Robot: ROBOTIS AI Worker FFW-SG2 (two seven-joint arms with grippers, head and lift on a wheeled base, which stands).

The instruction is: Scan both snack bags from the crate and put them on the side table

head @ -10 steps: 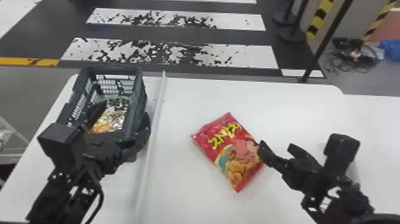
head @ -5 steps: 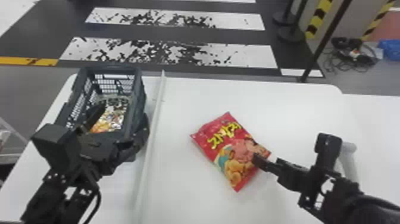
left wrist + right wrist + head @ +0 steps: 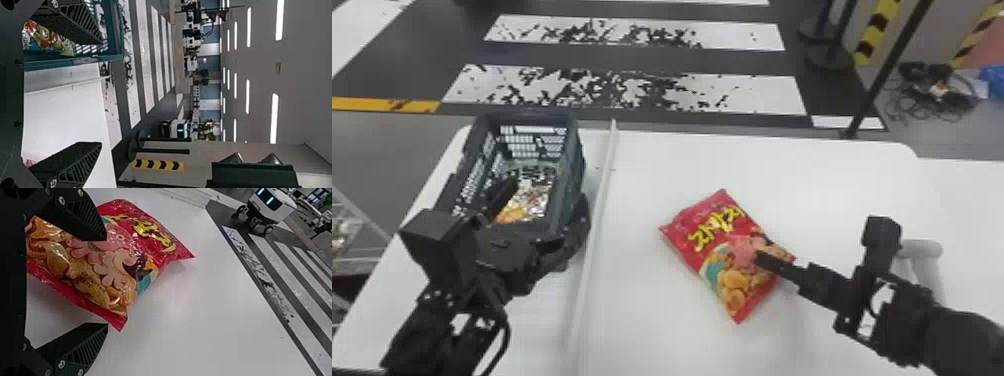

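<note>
The red snack bag [image 3: 727, 255] lies flat on the white table, right of the crate [image 3: 572, 165]. My right gripper [image 3: 774, 265] is at the bag's right part; in the right wrist view that gripper [image 3: 106, 282] stands open, one finger across the bag [image 3: 117, 262], the other beside its edge. Inside the crate is a colourful bag [image 3: 527, 200]. My left gripper [image 3: 548, 194] is parked at the crate's near end; in the left wrist view this gripper [image 3: 101, 93] is open, one finger over the crate [image 3: 74, 60], the other outside its wall.
A pale strip [image 3: 597, 215] runs front to back across the table [image 3: 657, 170], between crate and red bag. Behind the right gripper stands a light grey rounded object [image 3: 924, 255]. Another white surface [image 3: 972, 200] adjoins at the right.
My right gripper has turned and shifted left, so its fingertip now overlaps the red bag instead of being at its right edge. The left arm and the bag have stayed nearly in place.
</note>
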